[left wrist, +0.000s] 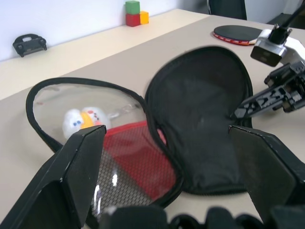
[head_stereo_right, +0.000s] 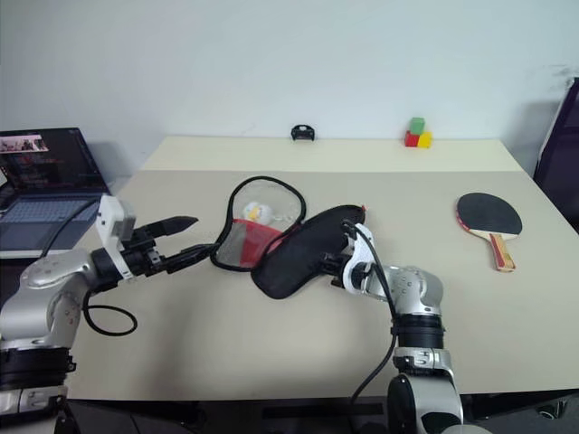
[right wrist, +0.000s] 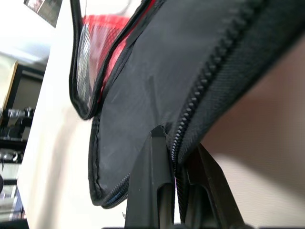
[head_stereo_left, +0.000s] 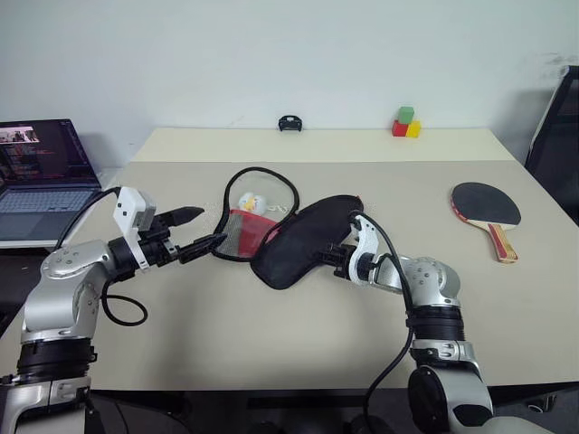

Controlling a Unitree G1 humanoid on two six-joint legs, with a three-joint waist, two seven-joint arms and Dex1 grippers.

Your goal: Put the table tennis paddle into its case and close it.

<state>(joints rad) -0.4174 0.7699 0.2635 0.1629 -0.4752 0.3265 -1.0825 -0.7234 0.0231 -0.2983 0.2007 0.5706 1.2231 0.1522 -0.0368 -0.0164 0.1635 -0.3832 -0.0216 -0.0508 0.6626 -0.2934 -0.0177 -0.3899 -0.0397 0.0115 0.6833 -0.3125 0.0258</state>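
Our right gripper [right wrist: 172, 183] is pinched shut on the zipper edge of the case [head_stereo_left: 303, 240], which lies unzipped mid-table. Our left gripper [head_stereo_left: 201, 231] hangs wide open at the case's nine o'clock. The paddle [head_stereo_left: 487, 206] lies well apart at three o'clock.

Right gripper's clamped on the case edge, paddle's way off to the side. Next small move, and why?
Probably close the open left gripper on the case's red mesh half, so both arms hold it. The right gripper is shut on the zipper edge, the case lies unzipped, and the paddle sits apart, untouched.
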